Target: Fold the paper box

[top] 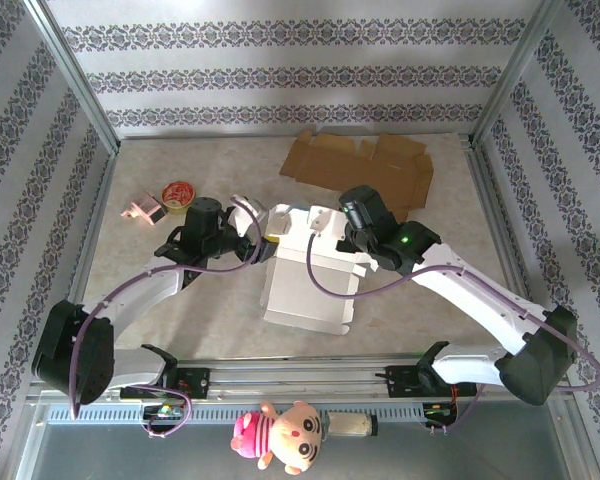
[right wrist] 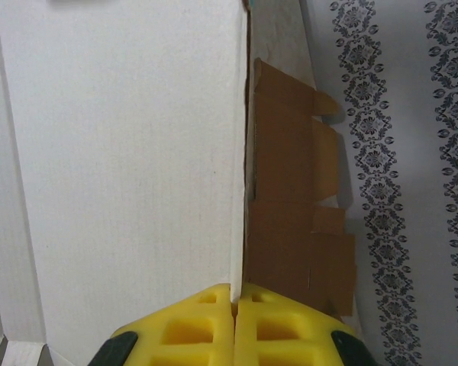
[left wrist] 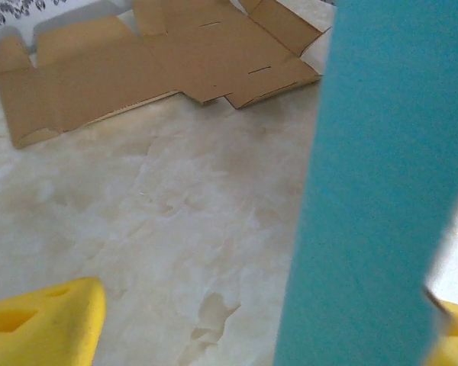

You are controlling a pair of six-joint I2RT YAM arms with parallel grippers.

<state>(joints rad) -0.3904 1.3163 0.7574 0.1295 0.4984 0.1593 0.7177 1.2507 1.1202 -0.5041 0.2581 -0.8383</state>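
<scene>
White paper box (top: 308, 285) sits mid-table between the two arms, partly formed, with its far end up by both grippers. Right gripper (right wrist: 233, 296) is clamped: in its wrist view the yellow pads (right wrist: 191, 332) meet with no gap, and the edge of an upright white box wall runs straight into the seam between them, so it's pinching that wall. From above it sits at the box's far right corner. Left gripper (top: 248, 234) is at the box's far left corner, jaws spread wide. In its wrist view the yellow fingers (left wrist: 46, 328) sit at opposite lower corners, with a tall teal panel (left wrist: 382, 183) standing between them, close to the right-hand finger and well clear of the other. No grip visible there. That teal panel belongs to the box. Flat brown cardboard blank (top: 365, 168) lies unfolded on the far side of the table (top: 180, 320), near the box's far end. Red tape roll (top: 178, 192) and a small pink object (top: 140, 210) sit far left, just beside each other. Plush doll (top: 285, 435) lies at the near edge, beyond the arm rail.
</scene>
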